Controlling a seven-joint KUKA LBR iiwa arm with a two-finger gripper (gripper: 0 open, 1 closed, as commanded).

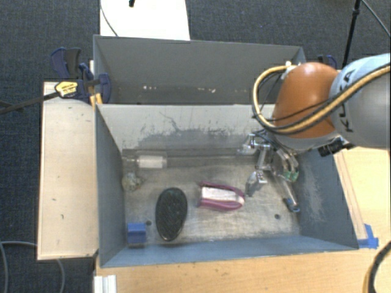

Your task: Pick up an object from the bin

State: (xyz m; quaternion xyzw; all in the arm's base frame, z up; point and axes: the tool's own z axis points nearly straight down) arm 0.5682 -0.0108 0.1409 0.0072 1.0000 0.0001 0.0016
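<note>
My gripper (272,198) hangs low over the right part of the bin floor, open, with nothing between its fingers. Its left fingertip (252,188) is just right of a flat purple and white oblong thing (220,198) lying near the middle of the floor; I cannot tell whether they touch. The right fingertip (292,207) points at bare floor near the right wall. Left of the purple thing lies a black oval brush (171,213).
A small blue block (136,232) sits in the front left corner. A clear tube with a white part (149,161) lies along the back wall at the left, with a small clear piece (130,181) below it. The orange-domed arm reaches in from the right.
</note>
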